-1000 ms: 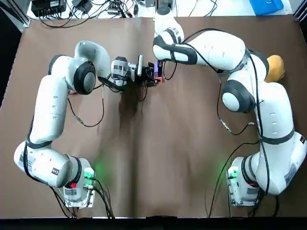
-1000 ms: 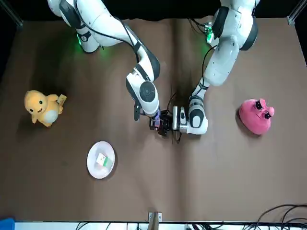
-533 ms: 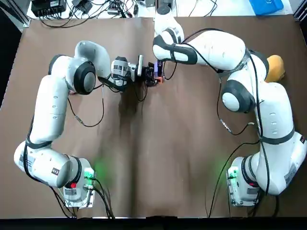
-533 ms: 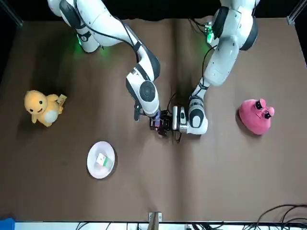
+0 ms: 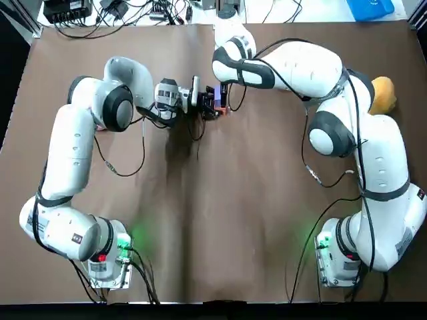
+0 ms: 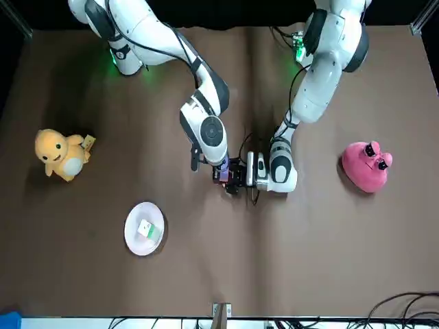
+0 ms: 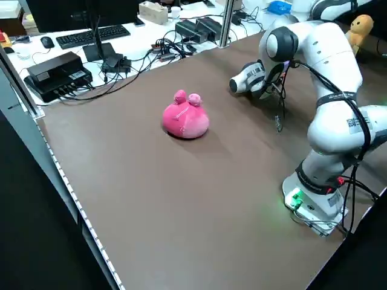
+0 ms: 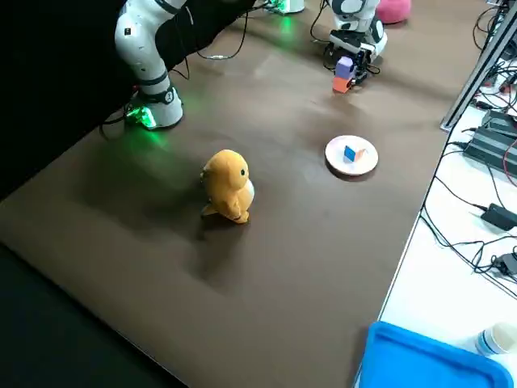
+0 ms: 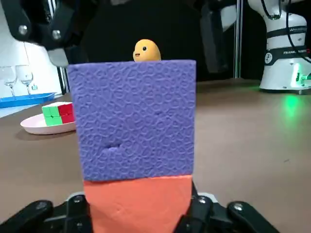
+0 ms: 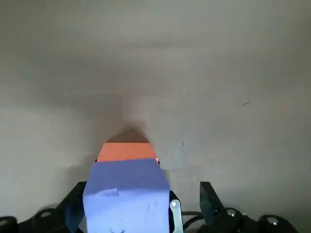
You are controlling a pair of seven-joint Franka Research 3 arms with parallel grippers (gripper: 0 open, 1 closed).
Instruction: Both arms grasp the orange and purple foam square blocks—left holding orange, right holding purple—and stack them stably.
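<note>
So the purple block [image 8: 344,66] is sitting square on top of the orange block [image 8: 341,85], edges pretty much lined up, toward the far middle of the brown table [image 6: 329,260] as the robot sees it. The left gripper [image 5: 211,105] comes in low from the side and is clamped on the orange block, one finger [image 9: 203,206] pressed to each flank. The right gripper [image 10: 142,196] hangs over the stack from above with its jaws spread: one finger [image 10: 210,194] stands clearly off the purple block, bare table showing in the gap (the other finger looks right up against the foam, hard to say if it touches). Off to the sides: a yellow plush toy [image 6: 60,154], a pink plush toy [image 6: 367,166] and a white plate [image 6: 134,236] with a small coloured cube [image 6: 145,228].
</note>
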